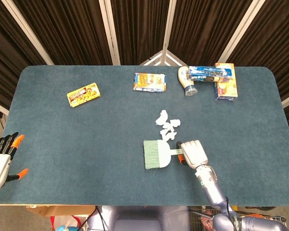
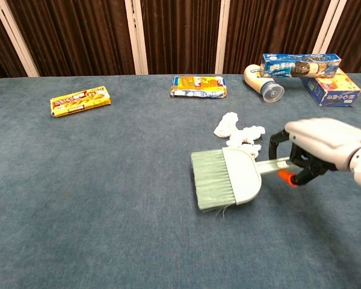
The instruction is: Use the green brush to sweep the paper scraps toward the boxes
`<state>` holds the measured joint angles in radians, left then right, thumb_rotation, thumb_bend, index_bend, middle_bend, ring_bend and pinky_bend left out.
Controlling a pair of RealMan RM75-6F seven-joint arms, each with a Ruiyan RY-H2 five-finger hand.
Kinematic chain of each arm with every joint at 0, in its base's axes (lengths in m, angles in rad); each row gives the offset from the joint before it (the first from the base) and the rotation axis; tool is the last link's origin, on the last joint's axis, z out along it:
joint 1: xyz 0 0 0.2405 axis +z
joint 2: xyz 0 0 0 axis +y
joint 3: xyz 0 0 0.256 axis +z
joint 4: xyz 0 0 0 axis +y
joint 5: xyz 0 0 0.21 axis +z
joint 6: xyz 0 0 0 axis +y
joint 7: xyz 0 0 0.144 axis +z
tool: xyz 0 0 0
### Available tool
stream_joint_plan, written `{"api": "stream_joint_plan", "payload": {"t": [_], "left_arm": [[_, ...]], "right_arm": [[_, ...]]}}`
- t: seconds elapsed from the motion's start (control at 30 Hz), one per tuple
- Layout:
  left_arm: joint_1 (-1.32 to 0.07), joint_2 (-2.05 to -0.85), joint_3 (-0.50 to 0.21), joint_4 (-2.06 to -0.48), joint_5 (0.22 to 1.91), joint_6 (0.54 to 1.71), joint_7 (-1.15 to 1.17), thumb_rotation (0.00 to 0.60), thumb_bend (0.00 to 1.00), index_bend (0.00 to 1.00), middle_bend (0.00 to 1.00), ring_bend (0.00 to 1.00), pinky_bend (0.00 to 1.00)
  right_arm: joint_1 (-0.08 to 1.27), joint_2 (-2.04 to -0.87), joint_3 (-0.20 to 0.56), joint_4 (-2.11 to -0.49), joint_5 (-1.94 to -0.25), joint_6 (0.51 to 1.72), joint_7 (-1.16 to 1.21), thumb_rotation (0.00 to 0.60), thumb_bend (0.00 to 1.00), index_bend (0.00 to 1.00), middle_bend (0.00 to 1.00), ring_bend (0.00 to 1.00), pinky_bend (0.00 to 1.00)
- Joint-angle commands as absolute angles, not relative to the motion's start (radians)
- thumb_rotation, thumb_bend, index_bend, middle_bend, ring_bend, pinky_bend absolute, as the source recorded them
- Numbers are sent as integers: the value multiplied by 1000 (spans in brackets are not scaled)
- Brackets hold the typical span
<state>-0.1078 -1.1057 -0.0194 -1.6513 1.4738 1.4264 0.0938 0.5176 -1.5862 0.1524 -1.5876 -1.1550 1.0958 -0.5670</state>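
Right hand [image 2: 316, 144]: gripped the pale green plastic brush [image 2: 225, 179] by its handle.
Left hand [image 1: 2, 159]: empty, fingers spread, lower left.
Risk: bristles could skip over white crumpled paper scraps [image 2: 239, 133].
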Motion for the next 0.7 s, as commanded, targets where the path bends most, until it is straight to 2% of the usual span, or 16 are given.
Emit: {"api": "stream_joint_plan", "payload": {"t": [0.03,0.37,0.7], "left_arm": [[-108,-1106,-20,-1652,1474,1427,94,600,51,0,0,0,0],[-108,-1106,-20,-1651,1474,1426,94,600,51,0,0,0,0],[-110,-1102,-20,-1653,1466,1417,84,600,51,0,0,0,0]], "right_arm": [[529,-1554,169,-1625,-1158,1110,-592,600,594,753,973,1000,999],[580,-1515,229,-1676,-1114,1109,-658,600,599,755,973,1000,999],[683,-1585,270,-1521,-968,1036,-759,600,599,755,973,1000,999]]}}
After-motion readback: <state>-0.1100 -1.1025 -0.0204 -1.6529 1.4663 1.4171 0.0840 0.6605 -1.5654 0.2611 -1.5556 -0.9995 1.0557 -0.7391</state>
